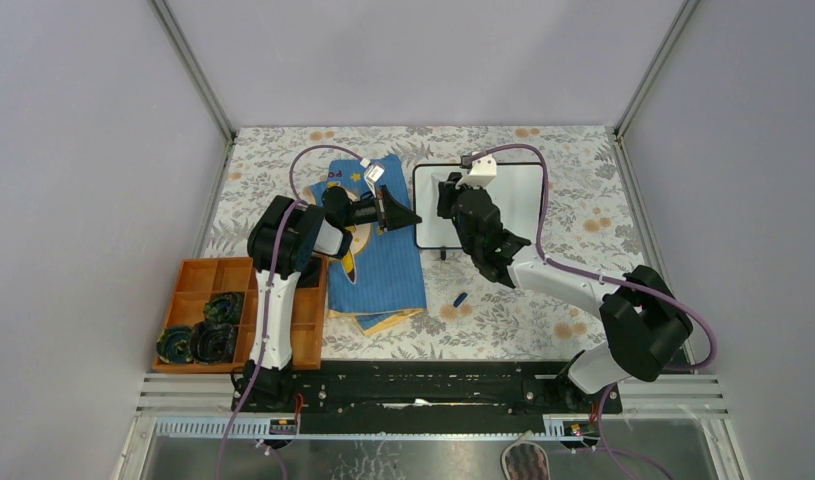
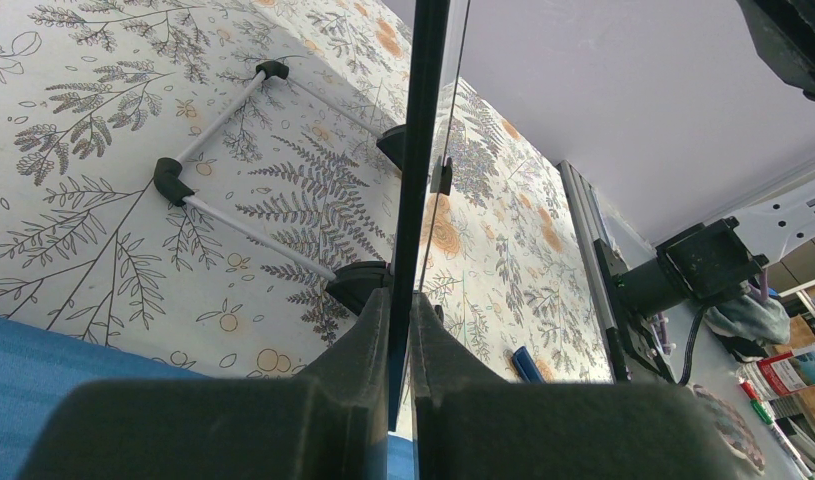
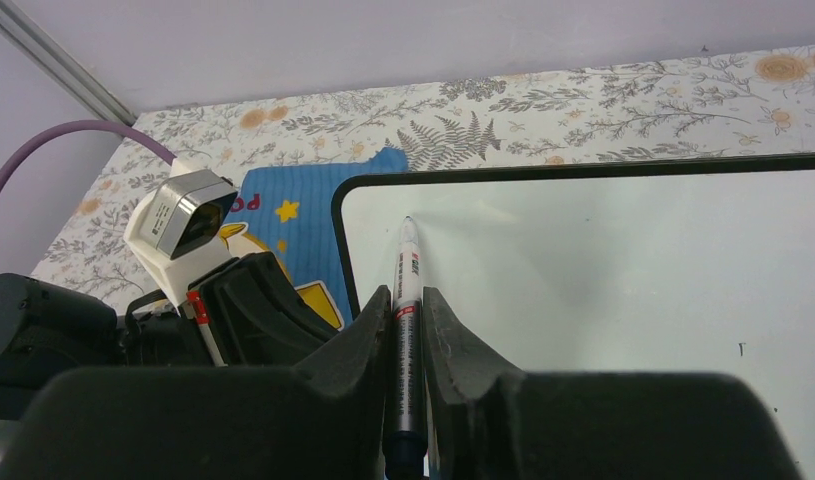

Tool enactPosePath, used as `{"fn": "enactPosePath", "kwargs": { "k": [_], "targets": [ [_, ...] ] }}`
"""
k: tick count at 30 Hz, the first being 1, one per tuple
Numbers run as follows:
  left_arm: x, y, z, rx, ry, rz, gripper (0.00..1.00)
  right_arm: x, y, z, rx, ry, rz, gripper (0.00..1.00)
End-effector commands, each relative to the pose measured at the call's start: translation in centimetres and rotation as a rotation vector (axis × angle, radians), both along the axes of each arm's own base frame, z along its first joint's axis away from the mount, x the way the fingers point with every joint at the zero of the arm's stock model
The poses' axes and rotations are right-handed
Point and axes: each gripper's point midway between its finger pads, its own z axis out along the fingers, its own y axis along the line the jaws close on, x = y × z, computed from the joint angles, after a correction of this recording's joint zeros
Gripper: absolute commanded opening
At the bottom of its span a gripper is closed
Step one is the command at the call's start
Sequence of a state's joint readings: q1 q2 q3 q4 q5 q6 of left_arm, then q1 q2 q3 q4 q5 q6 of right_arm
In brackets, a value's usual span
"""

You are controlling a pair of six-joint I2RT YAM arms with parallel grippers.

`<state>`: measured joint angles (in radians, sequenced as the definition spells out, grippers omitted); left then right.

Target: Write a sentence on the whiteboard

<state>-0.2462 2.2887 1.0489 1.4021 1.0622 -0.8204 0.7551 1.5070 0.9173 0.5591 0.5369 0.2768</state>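
The whiteboard (image 1: 518,195) stands on the table at the back centre, with its thin black frame. My left gripper (image 1: 411,217) is shut on its left edge; in the left wrist view the black frame edge (image 2: 423,150) runs up between my fingers (image 2: 363,340). My right gripper (image 1: 448,197) is shut on a white-and-black marker (image 3: 407,290), whose tip touches the board (image 3: 603,260) near its upper left corner. No blue written words show on the white surface. The board's wire feet (image 2: 213,170) rest on the floral table.
A blue cartoon-print cloth (image 1: 378,255) lies left of the board, under my left arm. A blue marker cap (image 1: 461,298) lies on the table in front of the board. An orange compartment tray (image 1: 198,285) with dark objects sits at the near left.
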Motion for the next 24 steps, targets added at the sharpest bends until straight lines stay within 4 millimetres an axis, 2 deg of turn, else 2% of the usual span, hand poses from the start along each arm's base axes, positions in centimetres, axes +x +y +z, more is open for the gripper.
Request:
{"fn": "enactPosePath", "kwargs": {
  "k": [1,14,24],
  "targets": [
    [0.3,0.8,-1.2,0.0,0.043,0.02,0.0,0.8,0.4,2.6,0.07,-0.051,-0.003,0.0],
    [0.3,0.8,-1.1,-0.002,0.038,0.021,0.0,0.9,-0.1,0.0,0.034,0.018,-0.011,0.0],
    [0.3,0.8,-1.0,0.0,0.035,0.022,0.0,0.2,-0.6,-0.5,0.015,0.029,-0.001,0.0]
  ]
}}
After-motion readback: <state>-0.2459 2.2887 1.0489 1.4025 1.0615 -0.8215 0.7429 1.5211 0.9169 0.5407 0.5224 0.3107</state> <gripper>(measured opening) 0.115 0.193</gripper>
